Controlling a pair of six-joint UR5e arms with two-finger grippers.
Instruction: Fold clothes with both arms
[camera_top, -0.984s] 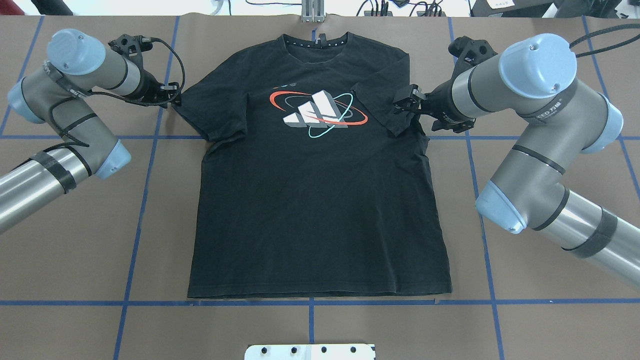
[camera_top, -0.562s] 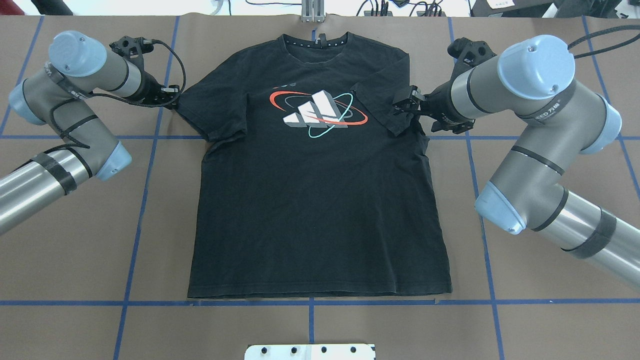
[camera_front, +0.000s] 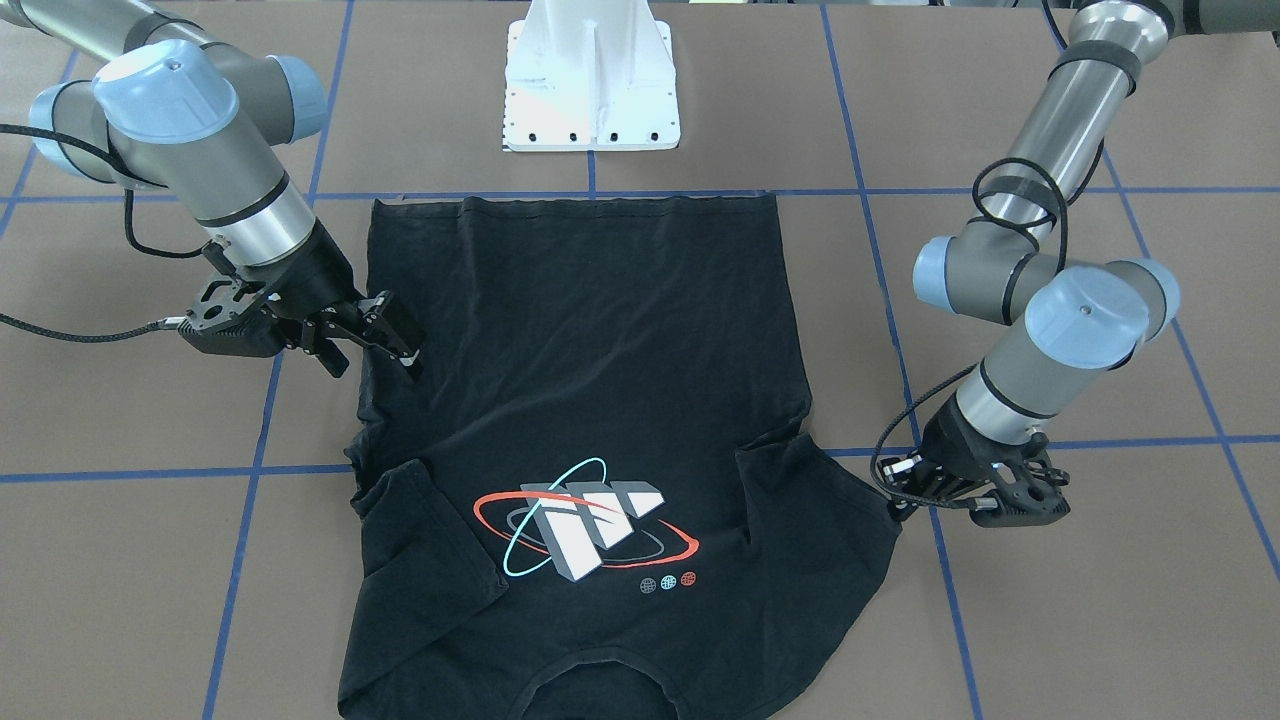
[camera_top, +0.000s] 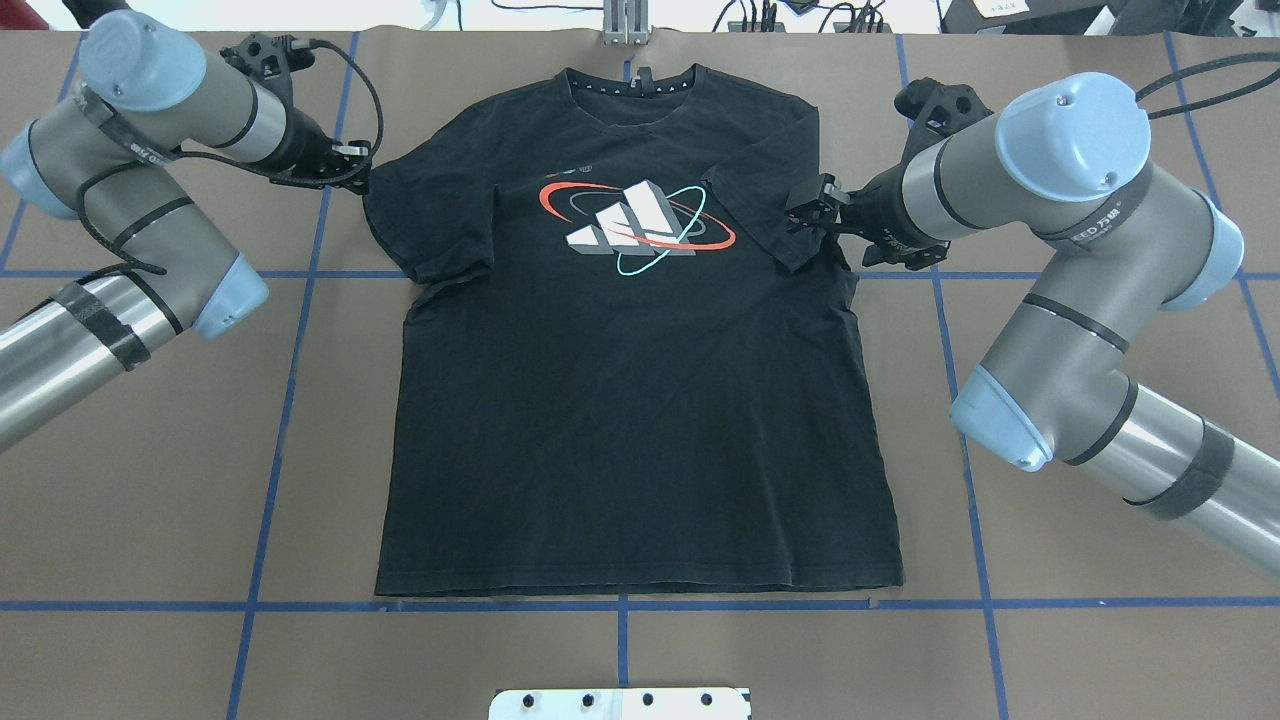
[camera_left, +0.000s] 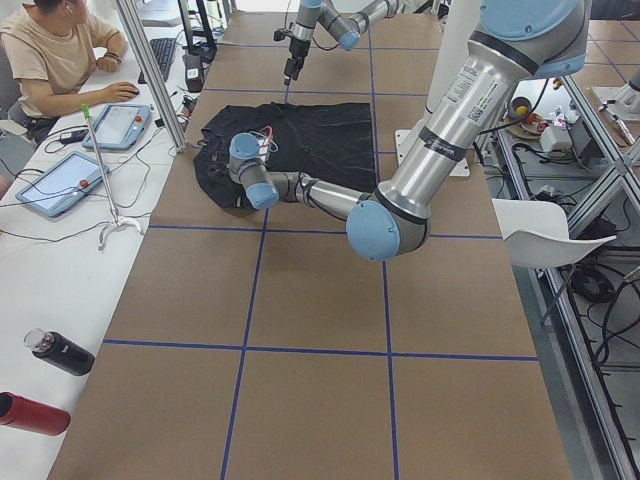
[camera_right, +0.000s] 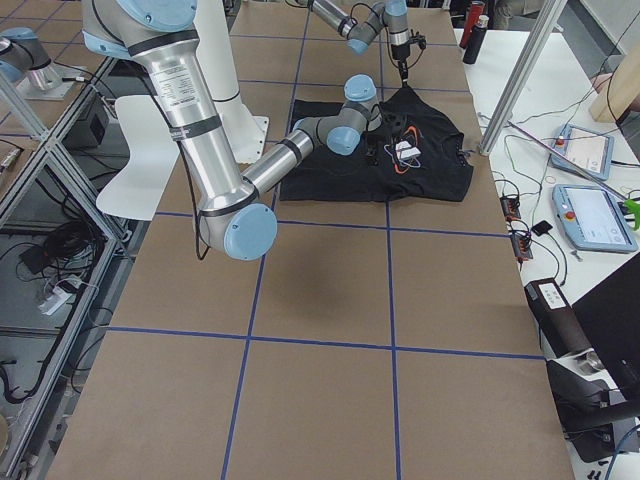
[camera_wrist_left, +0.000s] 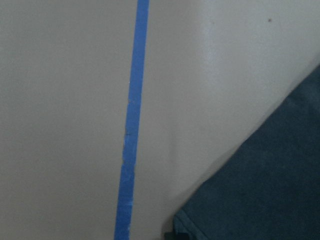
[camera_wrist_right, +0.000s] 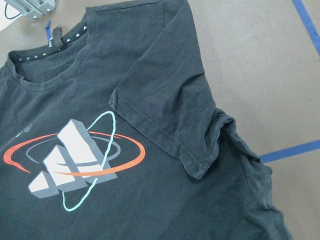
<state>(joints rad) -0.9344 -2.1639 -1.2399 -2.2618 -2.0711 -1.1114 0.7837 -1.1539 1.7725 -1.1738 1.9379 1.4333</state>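
T-shirt (camera_top: 620, 430), black, lies flat on the table (camera_top: 150, 480) with its logo (camera_top: 635, 225) facing up.

The right gripper (camera_top: 806, 208) has its fingers apart and holds nothing. It sits at the T-shirt's side edge, by the right sleeve (camera_top: 765, 215), which lies folded in over the chest. Its fingertips are above the cloth, not touching it.

The left gripper (camera_top: 352, 168) is right at the outer hem of the left sleeve (camera_top: 420, 215). Its fingers are pinched on the hem. Its wrist camera shows only a corner of dark cloth beside a blue tape line (camera_wrist_left: 131, 125).

Compared with a second ago, the left gripper has lifted and moved inward, toward the T-shirt's middle, and the left sleeve's outer edge has drawn in a little. The right gripper and right sleeve look unchanged.

The collar (camera_top: 635, 85) points away from the robot. The bottom hem (camera_top: 640, 585) lies nearest the pedestal (camera_top: 620, 703). The long axis runs straight out from the robot, between the two arms.
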